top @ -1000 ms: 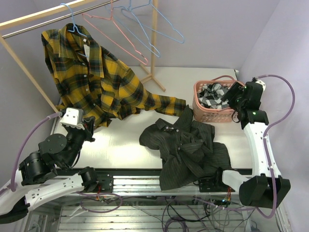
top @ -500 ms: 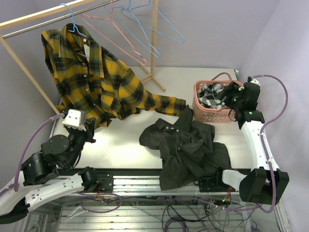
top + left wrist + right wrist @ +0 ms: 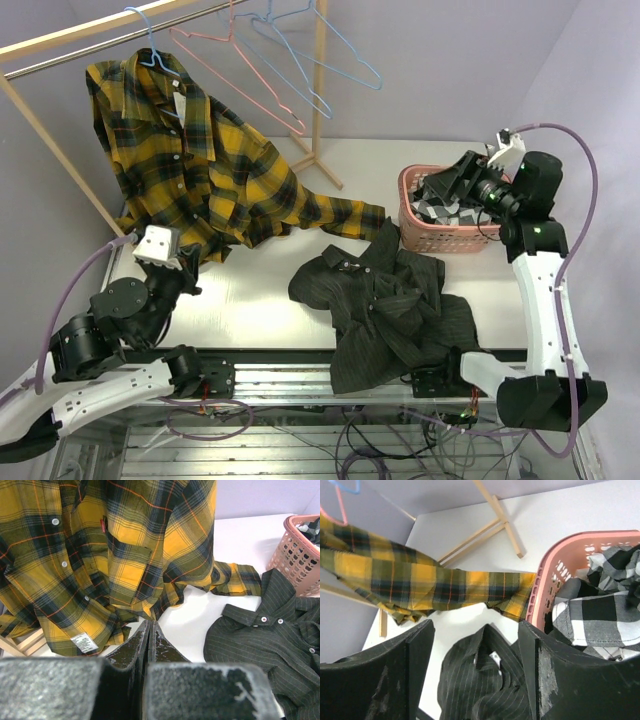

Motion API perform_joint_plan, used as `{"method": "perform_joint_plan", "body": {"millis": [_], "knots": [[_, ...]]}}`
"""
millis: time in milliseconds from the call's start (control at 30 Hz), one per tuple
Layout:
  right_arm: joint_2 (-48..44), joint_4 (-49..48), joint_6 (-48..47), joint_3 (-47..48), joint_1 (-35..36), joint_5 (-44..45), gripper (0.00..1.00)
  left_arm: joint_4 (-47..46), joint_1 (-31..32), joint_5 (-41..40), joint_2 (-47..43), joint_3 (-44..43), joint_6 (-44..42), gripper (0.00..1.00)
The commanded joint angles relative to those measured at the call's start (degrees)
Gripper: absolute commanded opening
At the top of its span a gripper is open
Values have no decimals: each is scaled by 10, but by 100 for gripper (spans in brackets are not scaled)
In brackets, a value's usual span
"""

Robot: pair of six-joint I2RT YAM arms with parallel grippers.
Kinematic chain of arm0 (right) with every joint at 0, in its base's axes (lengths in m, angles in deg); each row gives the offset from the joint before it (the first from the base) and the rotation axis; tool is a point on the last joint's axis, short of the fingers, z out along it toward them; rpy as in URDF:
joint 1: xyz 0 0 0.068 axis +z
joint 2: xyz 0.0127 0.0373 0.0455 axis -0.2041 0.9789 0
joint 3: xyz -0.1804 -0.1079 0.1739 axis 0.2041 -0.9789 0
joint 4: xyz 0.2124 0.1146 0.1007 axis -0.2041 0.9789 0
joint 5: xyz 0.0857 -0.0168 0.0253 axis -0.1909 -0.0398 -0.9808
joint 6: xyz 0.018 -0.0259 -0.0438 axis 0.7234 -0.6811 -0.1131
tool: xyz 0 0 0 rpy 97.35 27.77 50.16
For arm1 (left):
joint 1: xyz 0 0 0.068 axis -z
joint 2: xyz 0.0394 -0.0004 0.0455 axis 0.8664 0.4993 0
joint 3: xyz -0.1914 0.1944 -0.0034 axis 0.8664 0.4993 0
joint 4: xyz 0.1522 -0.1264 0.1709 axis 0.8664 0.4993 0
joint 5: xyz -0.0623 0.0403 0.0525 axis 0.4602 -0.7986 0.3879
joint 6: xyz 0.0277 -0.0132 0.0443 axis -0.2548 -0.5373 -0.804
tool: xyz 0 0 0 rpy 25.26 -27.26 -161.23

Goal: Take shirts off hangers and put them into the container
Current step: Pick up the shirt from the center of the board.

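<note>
A yellow-and-black plaid shirt (image 3: 190, 160) hangs from a light blue hanger (image 3: 140, 35) on the rack, its tail trailing onto the table. The dark pinstriped shirt (image 3: 385, 305) lies crumpled on the table, off any hanger. The salmon-pink container (image 3: 440, 238) at the right holds a black-and-white checked shirt (image 3: 440, 200). Above the container's far side hovers my right gripper (image 3: 450, 185), open with nothing between its fingers (image 3: 415, 650). My left gripper (image 3: 188, 262) is shut and empty near the plaid shirt's hem (image 3: 100, 625), fingertips (image 3: 142, 630) pressed together.
An empty pink hanger (image 3: 240, 75) and empty light blue hangers (image 3: 320, 50) hang on the wooden rack, whose foot (image 3: 320, 165) stands on the table behind the shirts. The pinstriped shirt drapes over the table's near edge. A wall runs along the right.
My right gripper has lifted and moved to the left above the container, its jaws narrowing a little. The left arm has barely shifted.
</note>
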Motion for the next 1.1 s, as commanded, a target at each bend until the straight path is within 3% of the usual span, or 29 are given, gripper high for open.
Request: {"method": "perform_joint_plan", "body": {"millis": [0, 133, 333, 500, 667, 867, 1067], "knots": [[1, 157, -87, 48, 8, -49, 72, -31, 3, 9, 20, 4, -3, 7], [-15, 245, -119, -2, 61, 6, 75, -40, 3, 16, 31, 8, -3, 7], [-96, 199, -15, -178, 221, 86, 76, -60, 3, 27, 37, 13, -6, 7], [-123, 187, 26, -255, 297, 129, 76, -57, 3, 31, 46, 6, -4, 7], [-102, 167, 61, -273, 409, 165, 77, -54, 3, 35, 43, 9, 8, 7], [-16, 117, 138, -278, 589, 289, 81, -46, 3, 32, 35, 9, 20, 7], [47, 60, 186, -297, 615, 382, 81, -30, 3, 28, 30, -1, 26, 7]]}}
